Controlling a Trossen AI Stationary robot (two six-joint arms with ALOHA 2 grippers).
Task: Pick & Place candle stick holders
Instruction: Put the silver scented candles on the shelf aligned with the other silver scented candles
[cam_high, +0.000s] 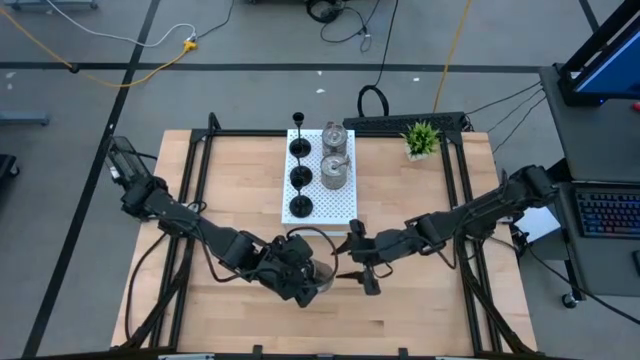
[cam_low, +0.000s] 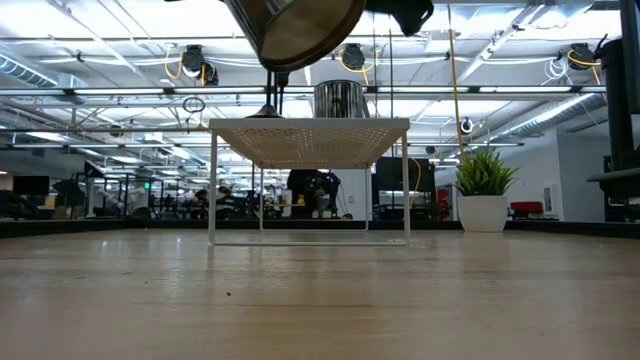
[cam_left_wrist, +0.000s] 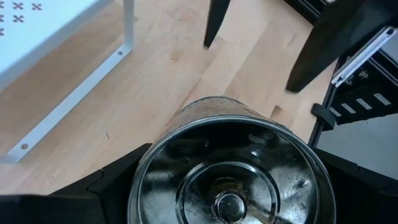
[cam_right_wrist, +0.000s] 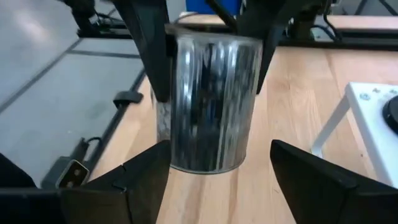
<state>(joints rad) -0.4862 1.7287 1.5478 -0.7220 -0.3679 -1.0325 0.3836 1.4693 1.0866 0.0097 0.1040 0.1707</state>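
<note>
Three black candle stick holders (cam_high: 299, 177) and two silver ones (cam_high: 334, 155) stand on the white perforated board (cam_high: 345, 205) at the table's far middle. My left gripper (cam_high: 312, 279) is shut on a third silver holder (cam_right_wrist: 211, 99) near the table's front middle; the holder also shows in the low view (cam_low: 300, 30), well above the table. My right gripper (cam_right_wrist: 217, 186) is open and empty, just to the holder's right. Its fingers stand on either side without touching. My left gripper pinches the silver holder's round side wall (cam_right_wrist: 171, 74) between its two fingers (cam_right_wrist: 149, 56), one on each side of the cup. The fingers come from above, pointing down. The holder is lifted clear of the table, open end up, slightly tilted.
A small green potted plant (cam_high: 421, 138) stands at the far right of the table. The board stands on thin white legs (cam_low: 212, 185) with room beneath it. Bare wood lies in front of the board and to both sides.
</note>
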